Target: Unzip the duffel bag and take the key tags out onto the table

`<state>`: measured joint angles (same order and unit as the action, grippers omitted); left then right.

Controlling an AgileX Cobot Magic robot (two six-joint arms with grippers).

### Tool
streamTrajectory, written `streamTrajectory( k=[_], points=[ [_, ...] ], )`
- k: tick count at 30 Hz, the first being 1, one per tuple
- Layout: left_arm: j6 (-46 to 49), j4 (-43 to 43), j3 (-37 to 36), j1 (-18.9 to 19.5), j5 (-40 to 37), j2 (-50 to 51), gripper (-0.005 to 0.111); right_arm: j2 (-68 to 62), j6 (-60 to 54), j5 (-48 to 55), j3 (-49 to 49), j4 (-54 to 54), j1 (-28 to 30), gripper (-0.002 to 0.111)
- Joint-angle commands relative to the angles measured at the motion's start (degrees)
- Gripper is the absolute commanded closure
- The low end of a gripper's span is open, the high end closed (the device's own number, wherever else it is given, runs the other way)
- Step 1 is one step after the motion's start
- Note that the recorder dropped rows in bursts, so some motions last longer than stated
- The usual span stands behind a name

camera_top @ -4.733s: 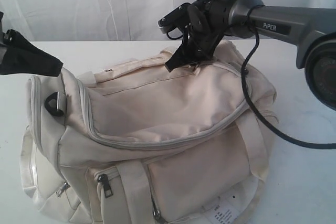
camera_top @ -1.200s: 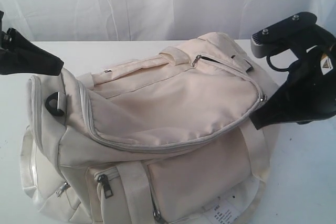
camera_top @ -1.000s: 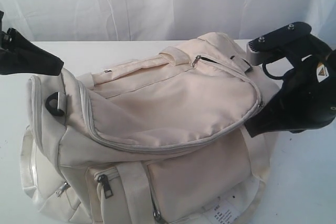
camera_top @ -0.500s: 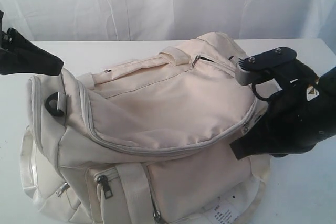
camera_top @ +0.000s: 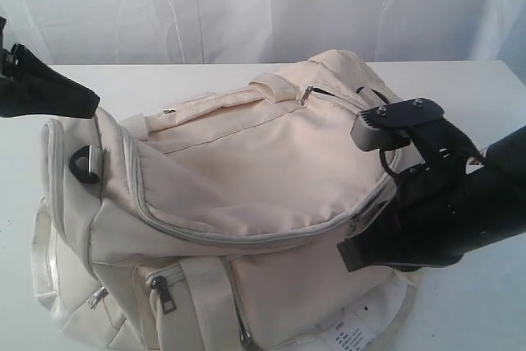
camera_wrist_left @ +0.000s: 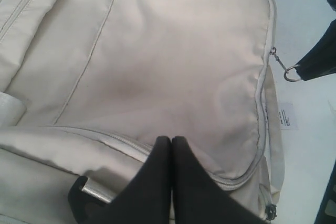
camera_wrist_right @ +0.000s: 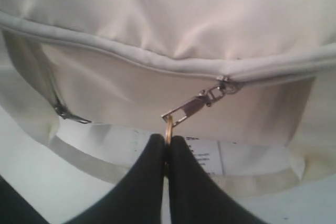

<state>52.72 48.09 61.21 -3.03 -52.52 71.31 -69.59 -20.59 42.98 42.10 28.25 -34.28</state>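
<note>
Pinching zipper pull (camera_wrist_right: 191, 109) — right hand (camera_wrist_right: 167, 145) at duffel bag (camera_top: 246, 162) edge, table (camera_top: 485, 310) just beyond.

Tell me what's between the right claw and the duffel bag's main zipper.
The metal zipper pull and its small ring, pinched by the right claw; the right wrist view shows it.
</note>
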Motion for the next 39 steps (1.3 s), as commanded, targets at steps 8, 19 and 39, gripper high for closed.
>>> streamTrajectory(
  k=[8, 19, 39],
  points=[
    [0.07, 1.15, -0.55, -0.07, -1.27, -0.60, 0.107, 0.16, -7.37, 0.61, -0.86, 10.68, -2.67, 0.108],
    [-0.19, 1.61, -0.55, -0.07, -1.27, -0.60, 0.107, -3.71, -7.43, -8.00, -0.86, 17.45, -15.33, 0.108],
    [-2.75, 1.64, -0.55, -0.07, -0.66, -0.60, 0.107, -17.30, -8.32, -15.35, 14.35, 20.09, -28.68, 0.108]
  ],
)
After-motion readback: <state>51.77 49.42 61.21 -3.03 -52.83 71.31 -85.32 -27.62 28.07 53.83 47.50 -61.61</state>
